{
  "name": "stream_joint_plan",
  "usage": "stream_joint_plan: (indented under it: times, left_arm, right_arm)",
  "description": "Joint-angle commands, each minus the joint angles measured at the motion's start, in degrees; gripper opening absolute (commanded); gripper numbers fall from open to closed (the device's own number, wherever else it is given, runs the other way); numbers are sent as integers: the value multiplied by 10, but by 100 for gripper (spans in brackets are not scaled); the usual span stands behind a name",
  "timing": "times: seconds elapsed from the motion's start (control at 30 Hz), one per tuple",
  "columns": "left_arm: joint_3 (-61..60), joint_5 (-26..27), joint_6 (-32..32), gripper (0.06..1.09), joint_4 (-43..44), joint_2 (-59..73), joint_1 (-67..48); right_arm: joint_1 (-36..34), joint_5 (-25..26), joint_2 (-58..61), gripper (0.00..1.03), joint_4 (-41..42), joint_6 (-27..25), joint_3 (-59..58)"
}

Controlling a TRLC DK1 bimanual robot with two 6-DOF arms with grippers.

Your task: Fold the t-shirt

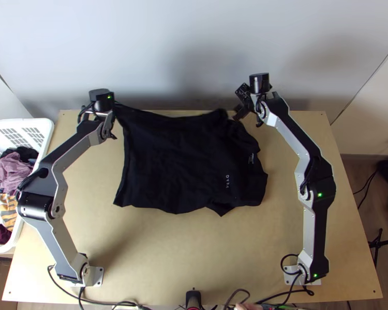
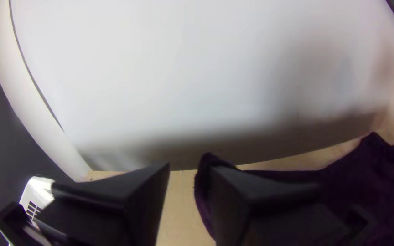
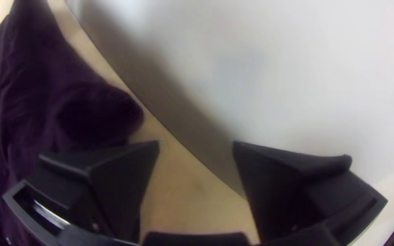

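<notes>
Out at nine o'clock in the top view, the laundry basket (image 1: pixel 46 135) with other clothes stands beside the table (image 1: pixel 158 258). The left gripper (image 2: pixel 190 167) is at the t-shirt's ten o'clock corner; its fingers stand apart, with table visible between them and dark cloth against one finger, so I see no firm pinch. That corner is drawn out to a point towards it. The black t-shirt (image 1: pixel 168 155) lies in the middle of the table towards the wall, broad and mostly flat from nine o'clock to the centre, with its far edge running from ten towards one. Its three o'clock side is rumpled and looks layered, and a small flap pokes out at five. At one o'clock, the right gripper (image 3: pixel 196 143) is spread wide beside a rounded bulge of cloth, pinching nothing. I judge the folding to be at an early stage: the shirt is laid out, perhaps partly turned over at the three o'clock side, but no neat packet is made. Straightening that side, the main folds and a final smoothing seem left.
</notes>
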Motion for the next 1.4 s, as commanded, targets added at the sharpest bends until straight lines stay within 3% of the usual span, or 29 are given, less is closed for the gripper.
stream_joint_plan:
  times: [0.0, 0.17, 0.4, 0.53, 1.0, 1.37]
  left_arm:
    - [24, 40, -21, 87, -117, -41, -46]
    - [4, 127, -49, 87, -272, -143, -78]
    - [-81, 132, -37, 87, -396, -300, -101]
    - [-97, 131, -33, 88, -478, -358, -87]
    - [-307, 123, -32, 88, -491, -454, -81]
    - [-414, 106, -67, 88, -471, -451, -133]
  right_arm:
    - [5, -21, -27, 99, -69, 52, 13]
    - [12, -43, -92, 98, -139, 89, 7]
    - [54, -56, -186, 98, -235, 115, 5]
    - [63, -56, -241, 98, -249, 121, -22]
    - [121, -56, -394, 98, -317, 119, -172]
    - [105, -56, -473, 98, -318, 121, -267]
